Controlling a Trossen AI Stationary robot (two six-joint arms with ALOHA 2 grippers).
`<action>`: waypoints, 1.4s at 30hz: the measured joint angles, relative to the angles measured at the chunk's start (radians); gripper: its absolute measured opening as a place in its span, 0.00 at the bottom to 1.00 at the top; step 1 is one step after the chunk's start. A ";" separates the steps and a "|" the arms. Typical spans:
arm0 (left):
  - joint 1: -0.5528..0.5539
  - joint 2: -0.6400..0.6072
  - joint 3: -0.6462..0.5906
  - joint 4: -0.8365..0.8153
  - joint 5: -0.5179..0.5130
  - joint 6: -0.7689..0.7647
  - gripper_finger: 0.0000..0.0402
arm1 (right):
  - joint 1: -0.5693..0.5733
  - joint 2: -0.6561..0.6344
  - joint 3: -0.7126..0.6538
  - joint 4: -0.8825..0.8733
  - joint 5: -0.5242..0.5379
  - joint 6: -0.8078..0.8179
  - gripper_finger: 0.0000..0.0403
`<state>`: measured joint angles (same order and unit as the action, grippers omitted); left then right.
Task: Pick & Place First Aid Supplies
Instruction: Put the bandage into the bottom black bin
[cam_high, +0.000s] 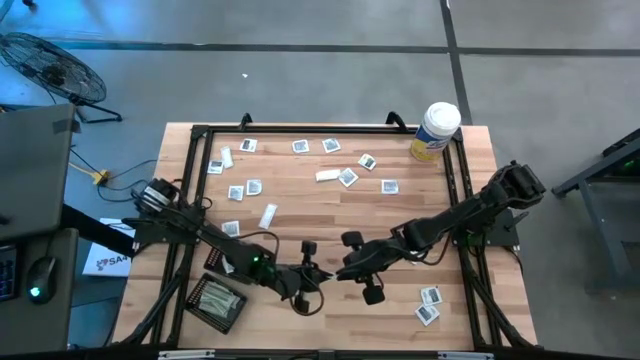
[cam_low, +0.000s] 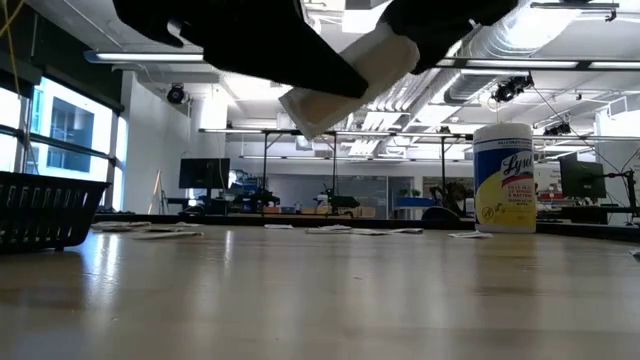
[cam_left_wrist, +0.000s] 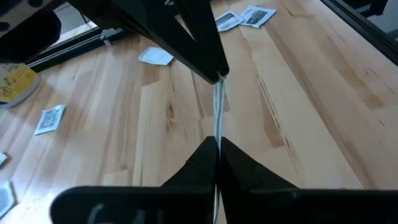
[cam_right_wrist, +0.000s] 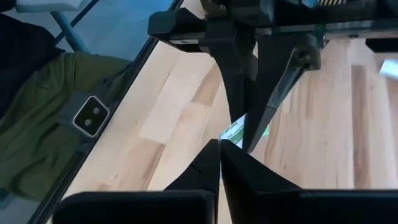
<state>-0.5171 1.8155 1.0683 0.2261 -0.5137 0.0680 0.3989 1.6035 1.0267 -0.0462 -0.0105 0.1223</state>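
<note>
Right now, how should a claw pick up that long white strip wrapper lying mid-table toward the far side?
Take the strip wrapper at its middle, from straight above, fingers closing across its narrow width. It lies flat, and a square pad crowds one end. Probably wait: the left claw and right claw are both shut on one packet near the front.

Wooden table (cam_high: 330, 210): scattered packets (cam_high: 347, 177), canister (cam_high: 434, 131), mesh tray (cam_high: 219, 301).
</note>
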 joint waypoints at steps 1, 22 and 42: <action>-0.002 -0.009 0.000 -0.013 0.000 0.001 0.01 | 0.005 0.000 0.000 0.016 0.003 -0.020 0.04; -0.535 -0.310 0.000 -0.976 0.047 -0.572 0.00 | 0.039 -0.003 0.000 0.193 0.187 -0.176 0.42; -0.583 -0.214 0.000 -1.205 0.263 -0.919 0.01 | -0.026 -0.003 0.000 0.191 0.161 -0.101 0.42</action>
<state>-1.0996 1.6014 1.0683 -0.9788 -0.2504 -0.8513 0.3725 1.6009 1.0267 0.1443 0.1505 0.0213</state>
